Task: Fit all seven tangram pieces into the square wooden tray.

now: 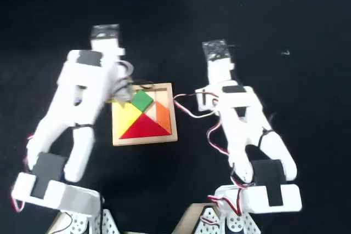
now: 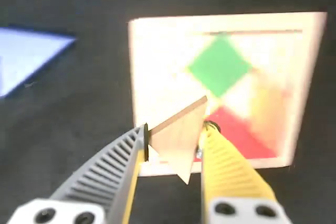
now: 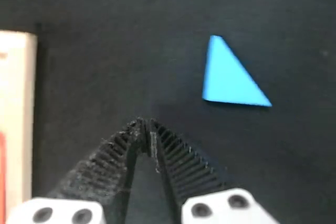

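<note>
The square wooden tray (image 1: 171,114) lies mid-table between the two arms. It holds a green square (image 1: 142,101), a yellow triangle (image 1: 125,116), a red triangle (image 1: 145,127) and an orange piece (image 1: 163,113). My left gripper (image 2: 176,129) is shut on a pale wood-coloured triangle (image 2: 178,141), tilted on edge above the tray's (image 2: 142,77) rim. My right gripper (image 3: 144,127) is shut and empty, low over the black cloth beside the tray's edge (image 3: 18,103). A blue triangle (image 3: 228,80) lies flat just beyond its tips. Another light blue piece (image 2: 26,56) lies on the cloth beside the tray.
Black cloth covers the whole table (image 1: 285,80), open to the far right and along the back. Both arm bases (image 1: 258,197) stand at the near edge. Loose red and white cables (image 1: 189,110) hang from the right arm near the tray's side.
</note>
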`<state>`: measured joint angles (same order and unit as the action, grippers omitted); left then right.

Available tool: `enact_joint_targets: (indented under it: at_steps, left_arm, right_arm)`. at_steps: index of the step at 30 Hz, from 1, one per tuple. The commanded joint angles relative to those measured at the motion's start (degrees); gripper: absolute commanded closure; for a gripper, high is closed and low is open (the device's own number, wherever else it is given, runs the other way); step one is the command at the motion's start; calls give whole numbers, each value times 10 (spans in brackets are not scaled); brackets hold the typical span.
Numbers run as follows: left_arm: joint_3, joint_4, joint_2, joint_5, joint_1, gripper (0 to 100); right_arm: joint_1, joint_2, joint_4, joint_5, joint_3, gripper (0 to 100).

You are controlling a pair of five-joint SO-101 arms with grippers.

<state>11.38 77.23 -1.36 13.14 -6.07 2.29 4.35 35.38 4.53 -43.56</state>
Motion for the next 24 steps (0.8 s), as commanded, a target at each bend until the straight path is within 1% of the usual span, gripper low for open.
enact_joint_targets:
  at_steps: [1, 3, 5, 8, 12, 24]
  left_arm:
    - [-40, -50, -20, 66, -87, 877]
    - [-39, -75, -51, 87, -109, 877]
    - [-45, -91, -87, 112, -124, 877]
    - [-65, -96, -132, 135, -127, 877]
    - [-88, -95, -160, 137, -125, 877]
    - [-77, -93, -166, 137, -129, 872]
  right_arm:
    - [-47, 38, -7, -31, 1, 986]
    - [-62, 40, -9, -40, 1, 986]
    - [-61, 39, -11, -41, 1, 986]
    - [-55, 39, -11, -40, 1, 986]
    - [-55, 39, -11, -39, 1, 986]
    - [-53, 38, -11, -39, 1, 986]
